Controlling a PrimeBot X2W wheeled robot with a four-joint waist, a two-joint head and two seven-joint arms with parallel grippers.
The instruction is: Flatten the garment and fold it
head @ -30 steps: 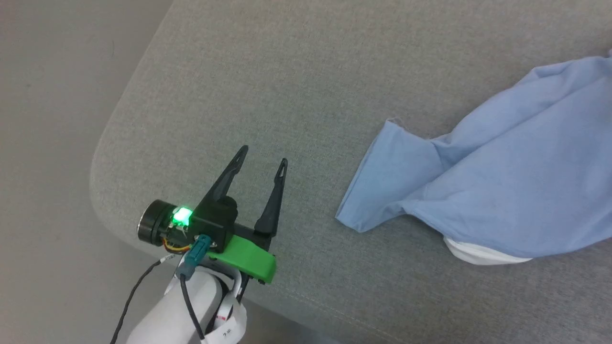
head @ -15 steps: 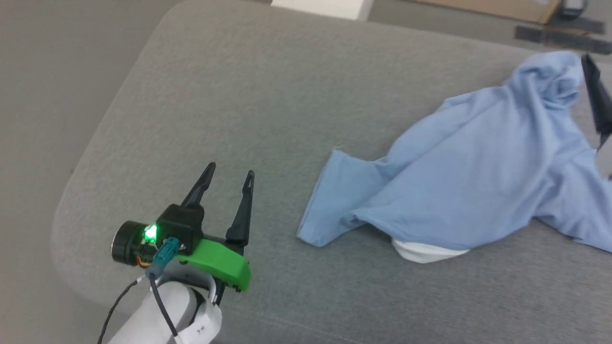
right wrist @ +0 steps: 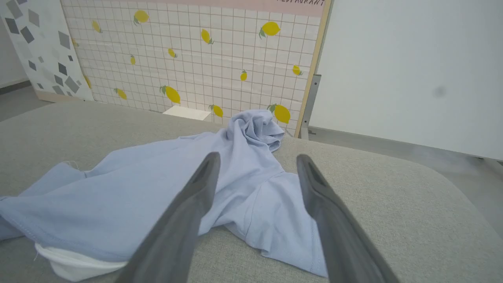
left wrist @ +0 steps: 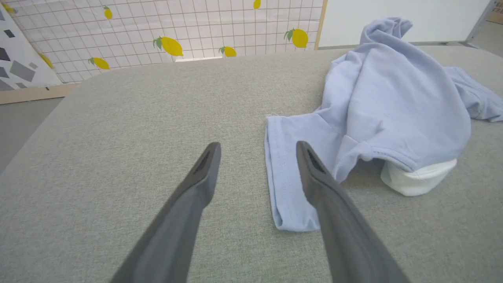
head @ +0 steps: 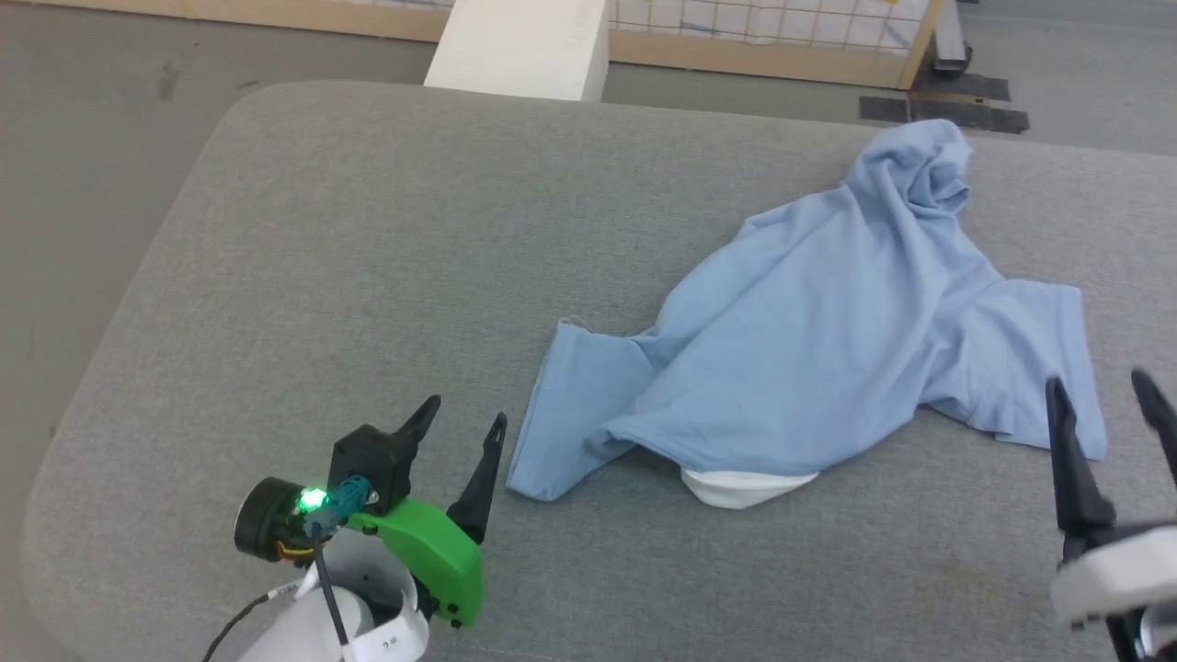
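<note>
The garment (head: 809, 340), a light blue short-sleeved shirt, lies crumpled on the grey padded table (head: 368, 239), bunched into a peak at its far end, with the white collar (head: 745, 487) poking out under its near edge. My left gripper (head: 464, 412) stands open and empty just left of a sleeve (head: 570, 414); that sleeve (left wrist: 287, 173) lies beside its right finger in the left wrist view. At the lower right my right gripper (head: 1094, 386) is open, hovering near the other sleeve (head: 1021, 359). The right wrist view looks over the garment (right wrist: 165, 196) between the open fingers (right wrist: 184, 220).
Past the table's far edge stand a white block (head: 524, 46) and a low wooden-framed panel (head: 782, 55) with lemon-print tiles. The table's rounded left corner (head: 55, 478) lies close to my left arm. Bare grey surface stretches left of the garment.
The head camera has swung, so the whole picture shifted: the full garment, the far edge and the right gripper now show. Both grippers stay open.
</note>
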